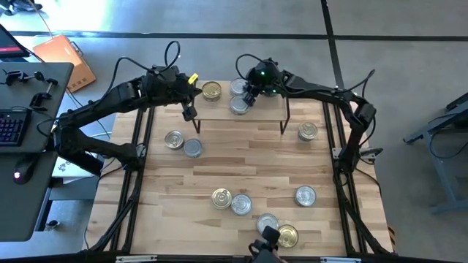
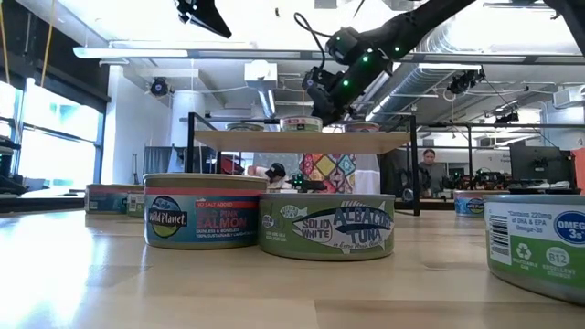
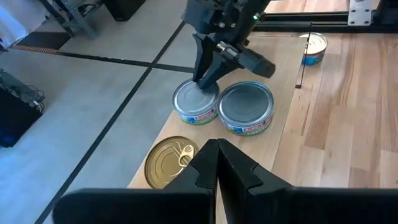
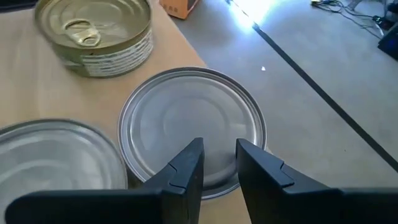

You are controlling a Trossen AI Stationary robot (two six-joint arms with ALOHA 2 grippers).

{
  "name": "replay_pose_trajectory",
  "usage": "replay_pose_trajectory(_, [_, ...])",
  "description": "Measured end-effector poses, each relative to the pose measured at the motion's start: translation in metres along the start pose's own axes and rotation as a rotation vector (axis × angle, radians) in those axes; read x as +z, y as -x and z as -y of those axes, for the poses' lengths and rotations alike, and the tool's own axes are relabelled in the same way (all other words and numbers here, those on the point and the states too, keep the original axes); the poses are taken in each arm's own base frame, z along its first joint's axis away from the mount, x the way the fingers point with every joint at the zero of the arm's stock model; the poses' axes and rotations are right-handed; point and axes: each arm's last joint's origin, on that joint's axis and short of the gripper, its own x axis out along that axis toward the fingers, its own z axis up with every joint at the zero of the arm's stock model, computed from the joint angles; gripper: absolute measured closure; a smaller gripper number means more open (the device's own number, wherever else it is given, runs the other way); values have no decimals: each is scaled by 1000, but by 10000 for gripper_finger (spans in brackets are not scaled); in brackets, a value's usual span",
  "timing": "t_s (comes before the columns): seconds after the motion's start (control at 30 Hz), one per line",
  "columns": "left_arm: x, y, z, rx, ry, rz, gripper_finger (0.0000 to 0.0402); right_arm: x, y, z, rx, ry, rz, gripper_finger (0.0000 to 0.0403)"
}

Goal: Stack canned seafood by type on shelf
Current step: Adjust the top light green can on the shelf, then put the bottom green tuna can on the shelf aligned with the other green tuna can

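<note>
The shelf [image 1: 252, 117], a light-wood board on thin black legs, stands at the table's far edge. Four tins rest on it: a gold-lidded one [image 1: 211, 90] [image 4: 93, 34], two silver ones [image 1: 238, 87] [image 1: 239, 107] and one mostly hidden under my right arm. My right gripper [image 1: 248, 95] [image 4: 219, 152] points down over the far silver tin [image 3: 196, 102] [image 4: 193, 124], fingers a narrow gap apart. My left gripper [image 1: 189, 113] [image 3: 216, 158] is shut and hangs in the air by the shelf's left end, touching nothing. In the low view the shelf [image 2: 302, 141] shows behind two labelled tins. My right gripper comes from above, pointing down, with its fingertips [image 3: 203, 82] at the middle of the far silver tin's lid [image 4: 186, 118]. Whether they touch the lid or hover just over it, I cannot tell. The tin sits flat on the shelf.
Several more tins lie on the slat tabletop: a pair at the left [image 1: 174, 139] [image 1: 192, 148], one at the right [image 1: 308, 131], others toward the near edge [image 1: 221, 198] [image 1: 240, 204] [image 1: 305, 196] [image 1: 287, 235]. The shelf's black legs [image 1: 285, 120] stand near the arms.
</note>
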Motion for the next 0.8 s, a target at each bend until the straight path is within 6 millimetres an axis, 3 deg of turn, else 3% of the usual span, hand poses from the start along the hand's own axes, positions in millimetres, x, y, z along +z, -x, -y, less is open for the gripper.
replay_pose_trajectory(0.2, [0,0,0,1,-1,-2,401,7,15,-3,3,15,31,313])
replay_pose_trajectory(0.43, [-1,0,0,11,-30,-14,401,26,50,-8,-2,40,146,313])
replay_pose_trajectory(0.63, [-11,-7,14,5,-77,5,401,35,98,-55,104,144,218,313])
replay_pose_trajectory(0.8, [-44,-25,43,-74,-140,88,401,-3,133,-108,205,203,224,313])
